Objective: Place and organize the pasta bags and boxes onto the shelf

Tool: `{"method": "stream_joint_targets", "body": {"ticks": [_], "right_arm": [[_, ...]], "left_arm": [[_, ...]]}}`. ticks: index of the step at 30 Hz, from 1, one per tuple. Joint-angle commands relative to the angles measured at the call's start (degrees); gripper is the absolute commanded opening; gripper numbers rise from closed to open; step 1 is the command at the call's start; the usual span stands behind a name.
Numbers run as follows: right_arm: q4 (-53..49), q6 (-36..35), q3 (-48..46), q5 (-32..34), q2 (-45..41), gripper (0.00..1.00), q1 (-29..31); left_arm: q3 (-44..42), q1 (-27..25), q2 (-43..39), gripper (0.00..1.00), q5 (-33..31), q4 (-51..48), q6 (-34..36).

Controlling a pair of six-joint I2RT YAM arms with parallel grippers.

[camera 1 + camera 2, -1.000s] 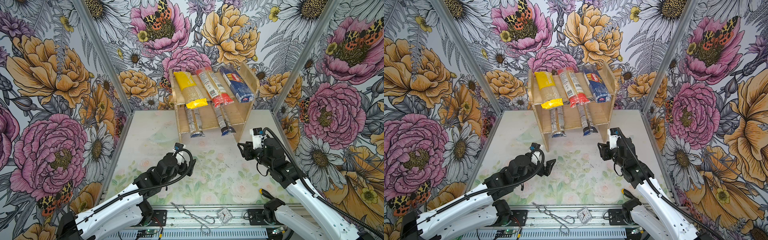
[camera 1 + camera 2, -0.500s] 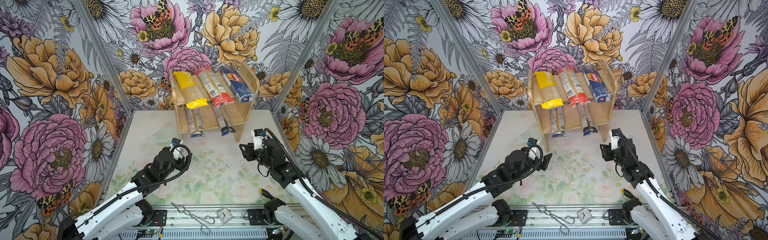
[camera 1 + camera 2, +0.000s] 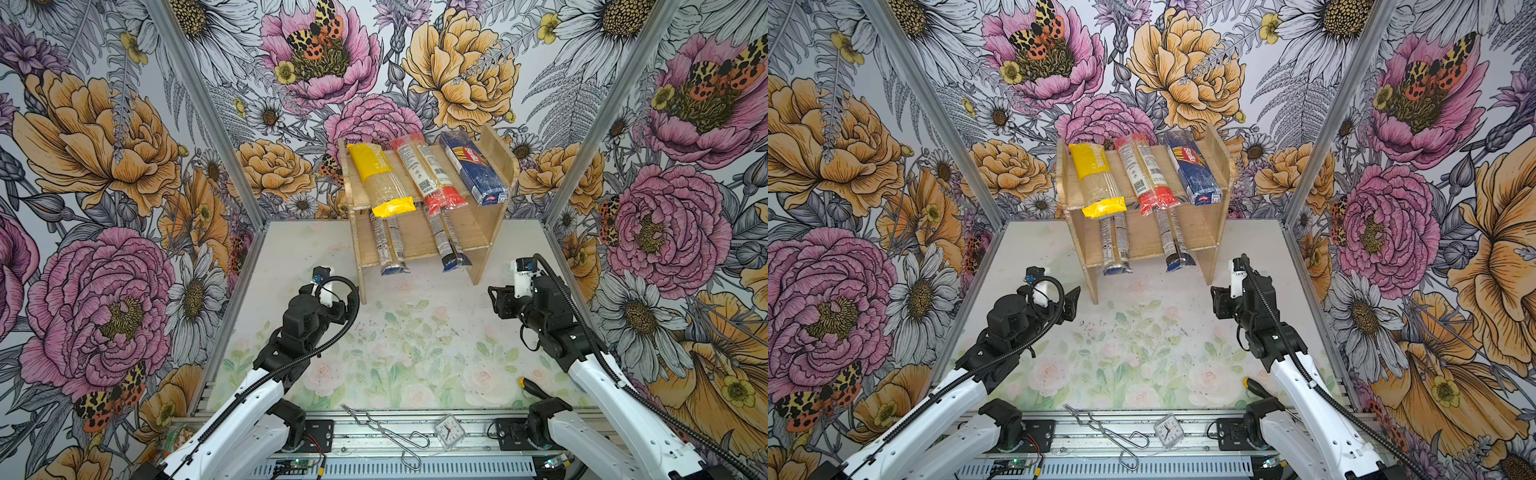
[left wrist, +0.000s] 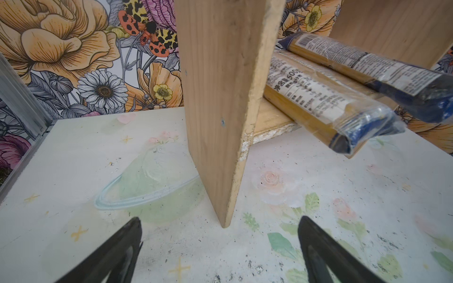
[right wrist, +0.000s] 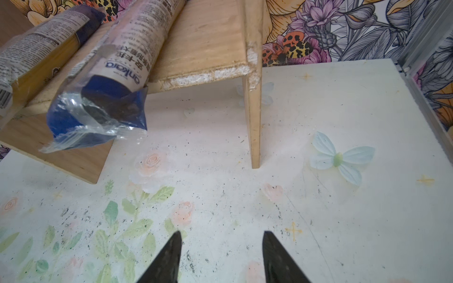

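We've got all five spaghetti packs point(image 3: 428, 178) on the wooden shelf point(image 3: 496, 153), so it looks done!
Left end effector point(image 4: 220, 220) and right end effector point(image 5: 221, 234) both hang released, empty.

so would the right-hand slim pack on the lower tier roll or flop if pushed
Likely to roll sideways: the slim pack looks round on the flat shelf. Its body probably stays stiff, full of straight spaghetti. Only the crinkled blue end overhanging the edge looks floppy.

Partly out of sight
The shelf point(image 3: 496, 153) hides the far ends of both slim packs point(image 3: 390, 251); the wrist view's edge crops the left tool point(image 4: 219, 218).
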Motion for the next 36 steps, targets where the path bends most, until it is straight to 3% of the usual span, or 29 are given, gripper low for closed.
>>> {"method": "stream_joint_targets", "body": {"ticks": [1, 9, 26, 32, 36], "right_arm": [[4.8, -1.4, -0.8, 1.5, 0.2, 0.54, -1.4], [16.7, -5.1, -5.4, 0.3, 4.2, 0.55, -2.7], [33.3, -8.7, -9.5, 3.2, 16.4, 0.55, -9.5], [38.5, -10.2, -10.2, 4.1, 21.7, 0.54, -11.7], [50.9, -8.7, -13.4, 5.1, 26.1, 0.55, -12.4]], "left_arm": [[-1.1, 2.6, 1.2, 0.99, 4.6, 5.2, 2.1], [-6.4, 6.4, 2.9, 0.99, 6.6, 16.3, 3.0], [-7.5, 15.5, 9.8, 0.99, 9.5, 21.8, 3.1], [-9.4, 20.2, 12.7, 0.99, 11.7, 28.1, 2.0], [-8.9, 24.4, 16.6, 0.99, 15.1, 30.3, 0.4]]}}
